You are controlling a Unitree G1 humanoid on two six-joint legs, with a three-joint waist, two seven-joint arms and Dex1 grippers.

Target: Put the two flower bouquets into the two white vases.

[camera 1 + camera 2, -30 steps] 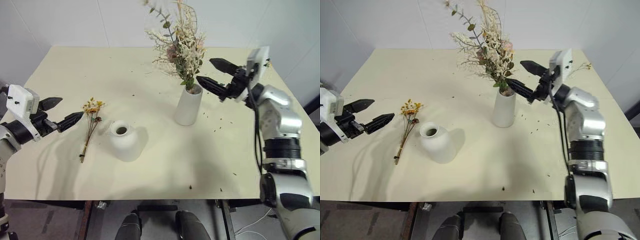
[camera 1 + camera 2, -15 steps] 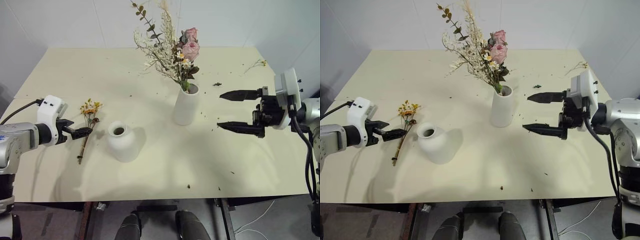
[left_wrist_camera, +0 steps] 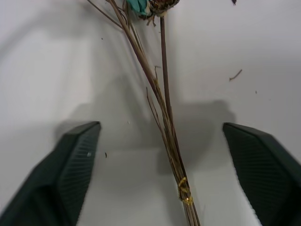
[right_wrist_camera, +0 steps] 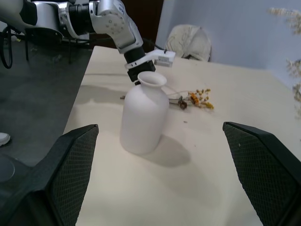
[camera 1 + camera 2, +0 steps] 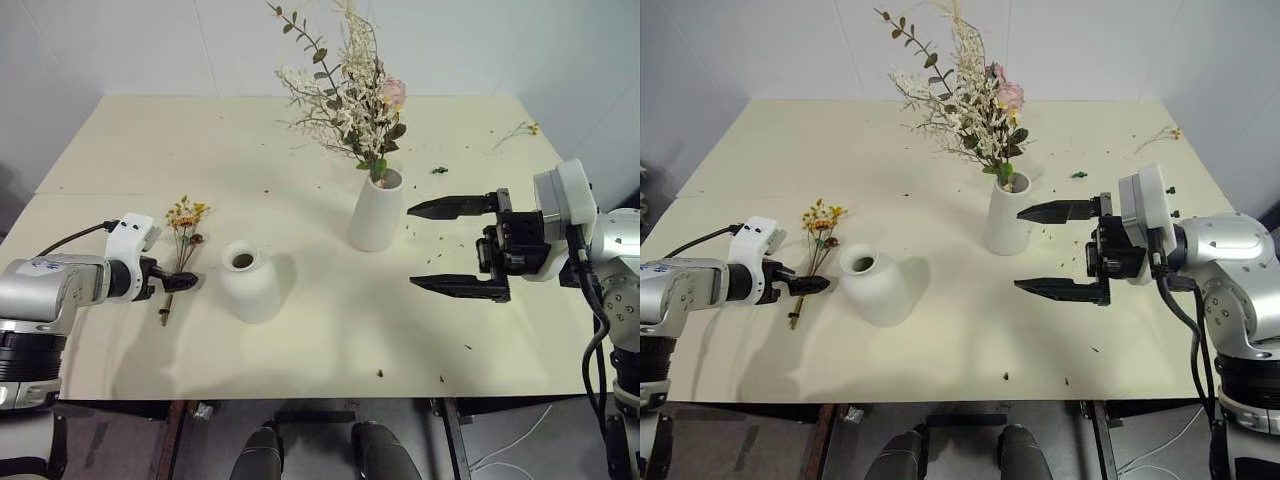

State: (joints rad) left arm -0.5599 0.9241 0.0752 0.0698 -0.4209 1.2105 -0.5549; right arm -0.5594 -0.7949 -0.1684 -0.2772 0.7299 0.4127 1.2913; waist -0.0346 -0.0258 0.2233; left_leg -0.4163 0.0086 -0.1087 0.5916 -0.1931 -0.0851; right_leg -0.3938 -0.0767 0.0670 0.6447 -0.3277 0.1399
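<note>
A cream table (image 5: 320, 330) stands against white walls, its top scattered with small dried scraps. Two vases stand on it, well apart. The tall tapered vase (image 5: 376, 212) near the centre holds the large bouquet (image 5: 350, 90) of pink roses, cream sprigs and green leaves, stems upright in its mouth. The squat round vase (image 5: 249, 281) stands to its left. There are two bouquets — the second, a small bunch of yellow-orange flowers (image 5: 180, 240), lies flat on the table just beside the squat vase. The right gripper (image 5: 455, 248) hovers right of the tall vase, fingers spread wide, holding nothing. The left gripper (image 3: 162, 179) is low over the small bunch's stems — its fingers (image 3: 70, 169) stand apart on either side of them, not closed on them.
</note>
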